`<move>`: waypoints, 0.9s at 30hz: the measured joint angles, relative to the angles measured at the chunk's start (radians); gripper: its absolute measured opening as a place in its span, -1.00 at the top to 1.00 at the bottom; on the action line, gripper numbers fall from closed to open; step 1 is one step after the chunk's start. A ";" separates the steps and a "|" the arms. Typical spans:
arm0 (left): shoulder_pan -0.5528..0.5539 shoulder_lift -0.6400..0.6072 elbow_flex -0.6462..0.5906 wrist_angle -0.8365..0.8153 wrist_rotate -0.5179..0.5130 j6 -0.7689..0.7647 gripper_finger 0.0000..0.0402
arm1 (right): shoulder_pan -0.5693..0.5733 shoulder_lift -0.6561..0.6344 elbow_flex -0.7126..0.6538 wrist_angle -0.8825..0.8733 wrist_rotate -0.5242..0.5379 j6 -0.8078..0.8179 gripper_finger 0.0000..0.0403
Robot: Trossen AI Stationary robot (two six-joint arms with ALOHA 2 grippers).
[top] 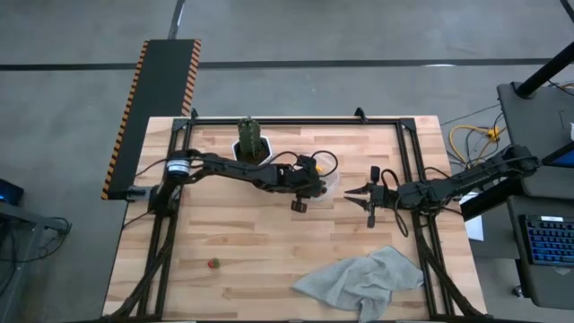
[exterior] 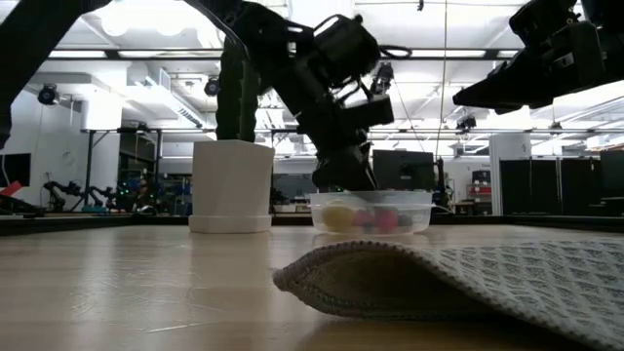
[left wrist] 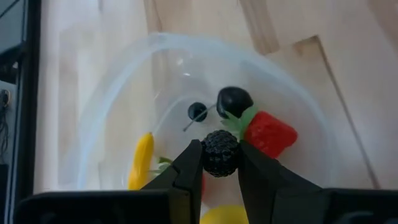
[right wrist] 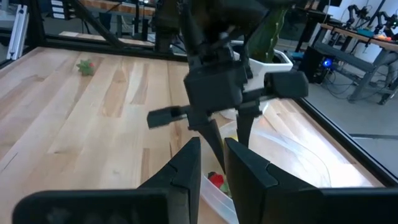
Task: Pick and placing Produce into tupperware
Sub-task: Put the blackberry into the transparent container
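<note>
My left gripper (left wrist: 219, 163) hangs just above the clear tupperware (left wrist: 93, 124), shut on a small black, bumpy berry (left wrist: 220, 149). Inside the tupperware lie a red strawberry (left wrist: 268, 132), a smooth dark berry (left wrist: 234, 99), a yellow banana piece (left wrist: 142, 160) and a yellow lemon piece (left wrist: 224, 214). From overhead, the left gripper (top: 309, 186) is over the tupperware (top: 330, 182). In the low view the tupperware (exterior: 370, 211) stands on its base on the table. My right gripper (top: 355, 194) waits open, just to the tupperware's right and raised off the table. My left gripper pinches the black bumpy berry (left wrist: 220, 144) between its two fingertips (left wrist: 191, 163), one on each side of it. The fingers point down from above. The berry is lifted clear, over the inside of the tupperware.
A white hexagonal pot with a cactus (top: 253, 144) stands just to the far left of the tupperware. A grey cloth (top: 363, 280) lies near the table's near right corner. One loose strawberry (top: 213, 264) lies near the near left edge, with bare wood around it.
</note>
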 joint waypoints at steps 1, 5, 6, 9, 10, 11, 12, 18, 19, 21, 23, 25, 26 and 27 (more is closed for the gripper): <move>0.001 0.005 0.002 0.000 0.000 0.000 0.71 | 0.000 0.000 0.000 0.002 0.000 0.000 0.69; 0.001 0.011 0.006 0.001 -0.001 -0.001 0.71 | 0.000 0.000 0.000 0.001 0.000 0.003 0.69; 0.001 0.009 0.007 0.001 -0.002 -0.002 0.71 | 0.000 0.000 0.000 0.001 0.000 0.003 0.69; 0.001 0.007 0.007 0.001 -0.002 -0.004 0.60 | 0.000 0.000 0.000 0.001 0.000 0.003 0.69; 0.001 0.007 0.007 0.000 -0.001 -0.004 0.57 | 0.000 0.000 0.000 0.001 0.000 0.003 0.69; 0.001 0.007 0.007 -0.007 0.000 -0.004 0.55 | 0.000 0.000 0.000 0.001 0.000 0.003 0.69; 0.001 0.006 0.007 -0.017 0.000 -0.005 0.54 | 0.000 0.000 0.000 0.001 0.000 0.003 0.69; 0.001 0.006 0.005 -0.026 -0.003 -0.014 0.51 | 0.000 0.000 0.000 0.001 0.000 0.003 0.69; 0.001 0.006 0.007 -0.026 -0.005 -0.022 0.51 | 0.000 0.000 0.000 0.001 0.000 0.003 0.69; 0.001 0.006 0.011 -0.025 -0.009 -0.023 0.50 | 0.000 0.000 0.000 0.001 0.000 0.003 0.69; 0.001 0.006 0.013 -0.025 -0.011 -0.023 0.50 | 0.000 0.000 0.000 0.001 0.000 0.003 0.69; 0.001 0.006 0.015 -0.026 -0.012 -0.023 0.50 | 0.000 0.000 0.000 0.001 0.000 0.003 0.69; 0.001 0.006 0.017 -0.026 -0.012 -0.023 0.50 | 0.000 0.000 0.000 0.001 0.000 0.003 0.69; 0.001 0.006 0.018 -0.026 -0.012 -0.022 0.50 | 0.000 0.000 0.000 0.001 0.000 0.003 0.69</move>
